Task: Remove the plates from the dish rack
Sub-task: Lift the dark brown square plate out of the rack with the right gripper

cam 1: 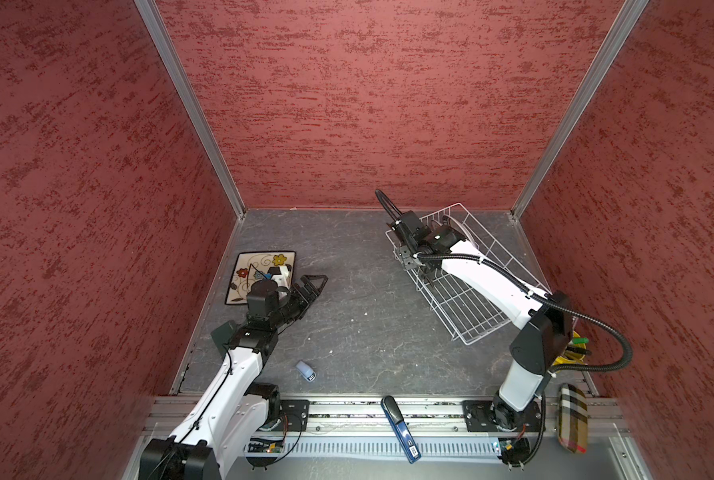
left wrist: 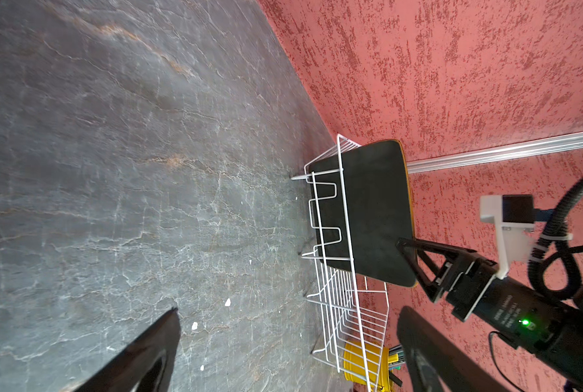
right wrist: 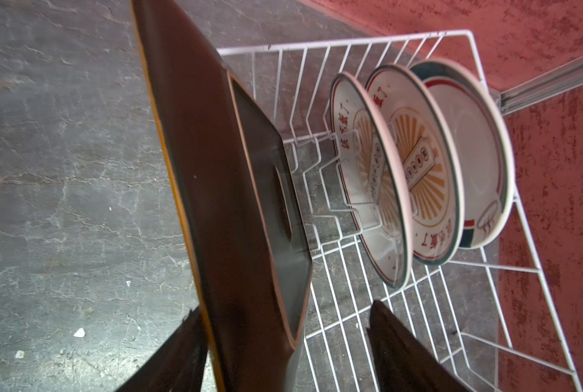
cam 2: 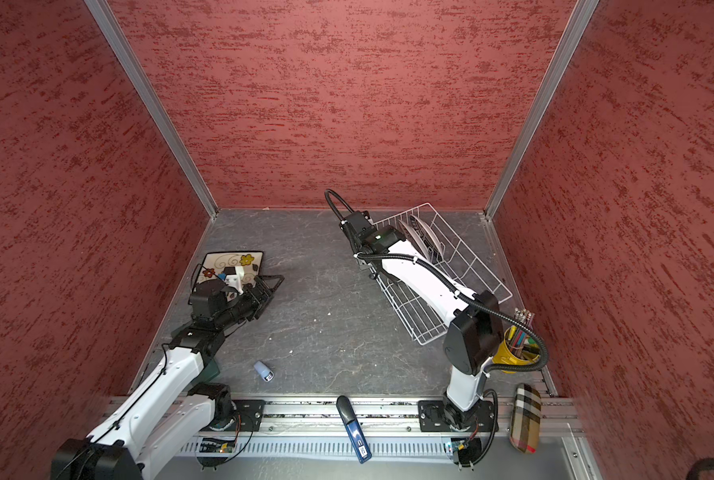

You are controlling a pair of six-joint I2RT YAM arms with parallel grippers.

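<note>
Dark brown square plate [right wrist: 236, 203] stood on edge between prongs of the dish rack [right wrist: 351, 44], rim presented for pinching; three round plates [right wrist: 419, 163] slotted behind. Right gripper [right wrist: 283, 307] straddled that rim, jaws apart, not clamped. Left gripper [cam 1: 314, 282] gaped empty beside the flowered plate [cam 1: 247, 270], laid flat.

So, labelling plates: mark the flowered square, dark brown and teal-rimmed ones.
flowered square plate [cam 1: 252, 265]: in a top view, cream face.
dark brown plate [right wrist: 208, 186]: right wrist view, broad side.
teal-rimmed plate [right wrist: 470, 146]: right wrist view, white centre.
</note>
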